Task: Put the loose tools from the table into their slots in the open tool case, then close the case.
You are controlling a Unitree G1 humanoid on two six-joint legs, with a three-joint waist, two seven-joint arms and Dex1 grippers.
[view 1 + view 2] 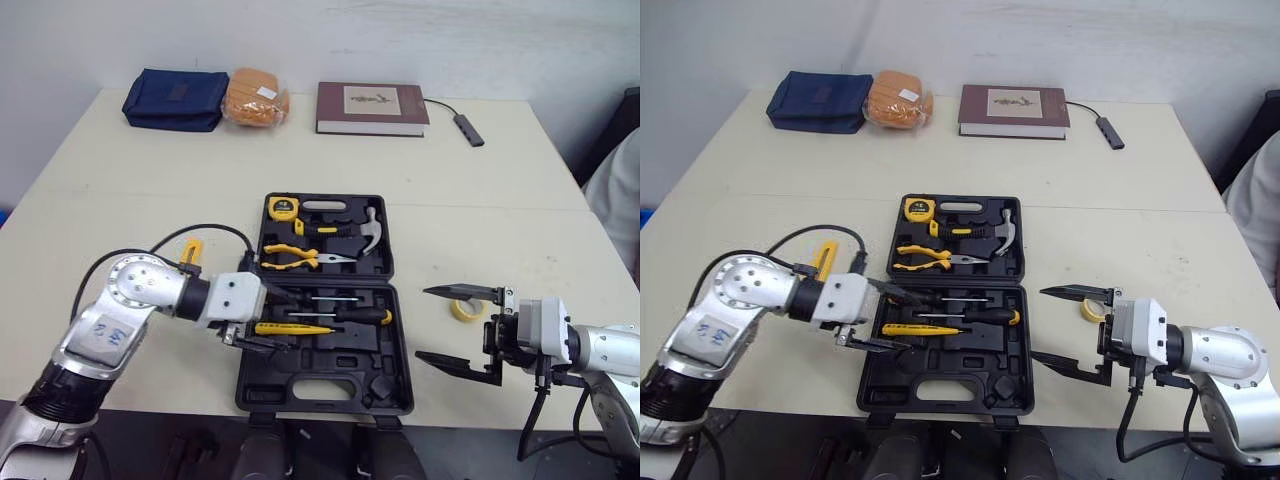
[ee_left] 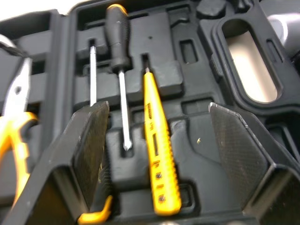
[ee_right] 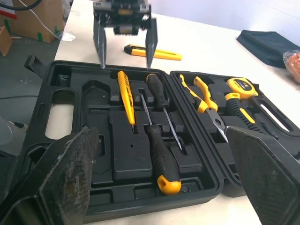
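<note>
The open tool case (image 1: 395,370) lies mid-bench (image 1: 480,200), its hinge running left to right. The left claw (image 1: 290,322) is released. Its spread fingers hover at the left end of the near half, one on each side of the handle end of a yellow tester screwdriver (image 1: 295,328). That tool lies along the case's length in the near half, tip pointing to the robot's right. A black-handled screwdriver (image 1: 375,316) beside it points the opposite way. A yellow utility knife (image 1: 190,250) lies loose on the bench just left of the case, its long axis running away from the robot. The right claw (image 1: 421,322), also released, hangs right of the case near a yellow tape roll (image 1: 465,309).
</note>
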